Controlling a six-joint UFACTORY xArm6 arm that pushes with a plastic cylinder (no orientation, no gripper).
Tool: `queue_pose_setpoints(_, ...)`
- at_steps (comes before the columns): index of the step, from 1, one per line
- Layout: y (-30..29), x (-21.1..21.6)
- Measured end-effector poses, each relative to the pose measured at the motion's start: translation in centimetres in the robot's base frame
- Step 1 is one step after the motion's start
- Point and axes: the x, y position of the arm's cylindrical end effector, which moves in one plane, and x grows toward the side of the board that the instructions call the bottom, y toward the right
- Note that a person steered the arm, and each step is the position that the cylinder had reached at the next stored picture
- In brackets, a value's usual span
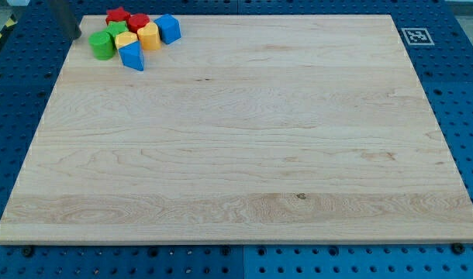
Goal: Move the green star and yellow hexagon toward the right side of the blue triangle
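Note:
Several blocks huddle at the top left of the wooden board (pixel 244 147). The blue triangle (pixel 132 56) is the lowest of them. The yellow hexagon (pixel 126 38) touches its top and a yellow heart (pixel 149 36) sits just up and right of it. The green star (pixel 116 29) is partly hidden between a red star (pixel 118 15), a red block (pixel 138 22) and a green cylinder (pixel 101 45). A blue cube (pixel 168 28) is at the group's right end. My tip (pixel 77 34) is at the board's top left edge, left of the green cylinder and apart from it.
A black and white marker tag (pixel 416 36) is just right of the board's top right corner. The board lies on a blue perforated table (pixel 461 93). A yellow and black striped strip (pixel 0 35) shows at the far top left.

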Motion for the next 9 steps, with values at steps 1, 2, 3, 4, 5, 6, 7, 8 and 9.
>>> queue_pose_setpoints(1,4.7,-0.7)
queue_pose_setpoints(2,7.1,-0.2)
queue_pose_setpoints(3,7.8,0.7)
queue_pose_setpoints(4,8.1,1.4)
queue_pose_setpoints(5,8.7,2.2)
queue_pose_setpoints(6,10.0,3.2)
queue_pose_setpoints(7,11.6,4.6)
queue_pose_setpoints(8,13.8,6.0)
queue_pose_setpoints(9,16.8,7.3)
